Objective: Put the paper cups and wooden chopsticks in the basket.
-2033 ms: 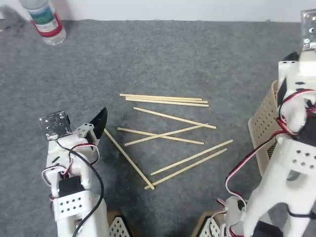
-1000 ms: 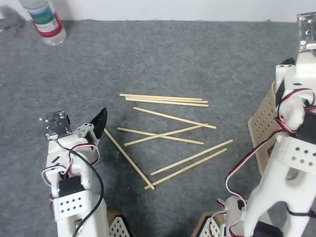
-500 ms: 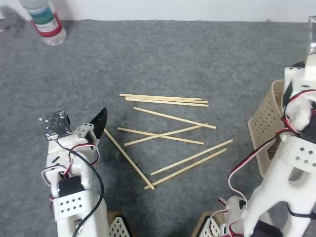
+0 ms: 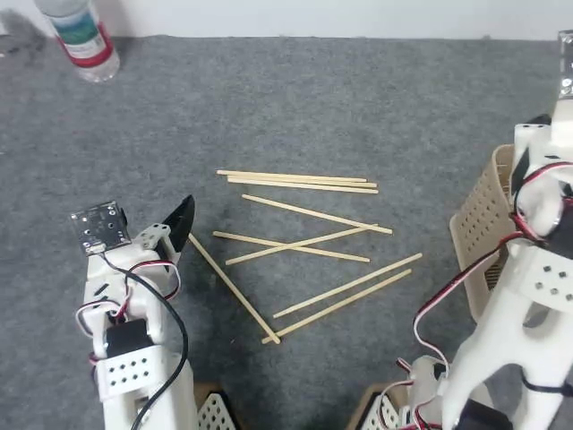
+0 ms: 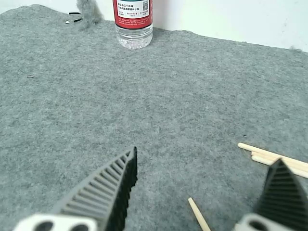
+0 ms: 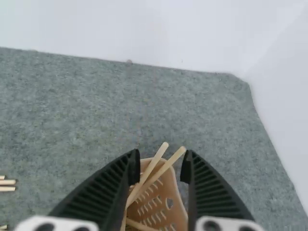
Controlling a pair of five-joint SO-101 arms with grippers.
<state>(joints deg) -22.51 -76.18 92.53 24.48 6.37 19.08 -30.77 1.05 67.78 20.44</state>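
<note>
Well beyond the chopsticks (image 4: pixel 313 213), a water bottle (image 4: pixel 81 34).

High camera looks steeply down over the tabletop (image 4: pixel 358 98); left wrist camera skims low toward the bottle (image 5: pixel 133 21), both sharing the chopsticks (image 4: pixel 300 182); right wrist camera sits close above the basket (image 6: pixel 163 195).

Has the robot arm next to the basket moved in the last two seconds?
Yes. The right arm slid rightward in the high view, uncovering more of the basket rim.
</note>
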